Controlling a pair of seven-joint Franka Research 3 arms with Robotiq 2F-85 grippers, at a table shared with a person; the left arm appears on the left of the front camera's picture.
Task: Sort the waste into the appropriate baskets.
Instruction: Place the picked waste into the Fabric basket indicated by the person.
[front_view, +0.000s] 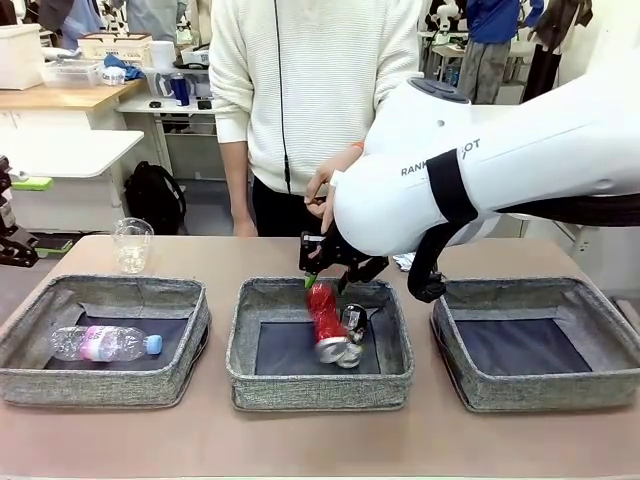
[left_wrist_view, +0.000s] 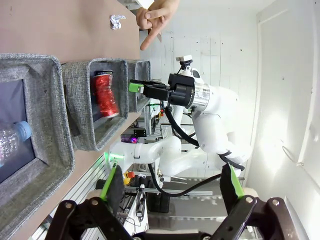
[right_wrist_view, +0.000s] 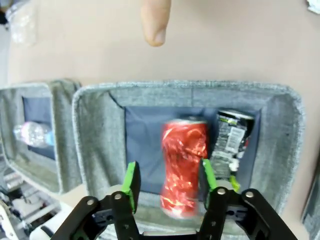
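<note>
The right end effector (front_view: 325, 282) hangs open above the middle basket (front_view: 320, 390). The red can (front_view: 325, 315) is inside that basket, beside a dark can (front_view: 355, 321). The left end effector (left_wrist_view: 170, 175) is open and empty.

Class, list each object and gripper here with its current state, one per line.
Clear plastic bottle with pink label and blue cap, capped, lying on its side in the left grey woven basket.
Clear plastic cup, upright on the table.
Crushed red can, tilted in the middle basket, not gripped.
Dark printed can, lying in the middle basket.
Small white paper wad, crumpled, on the table.
Left gripper, open.
Right gripper, open above the red can.
</note>
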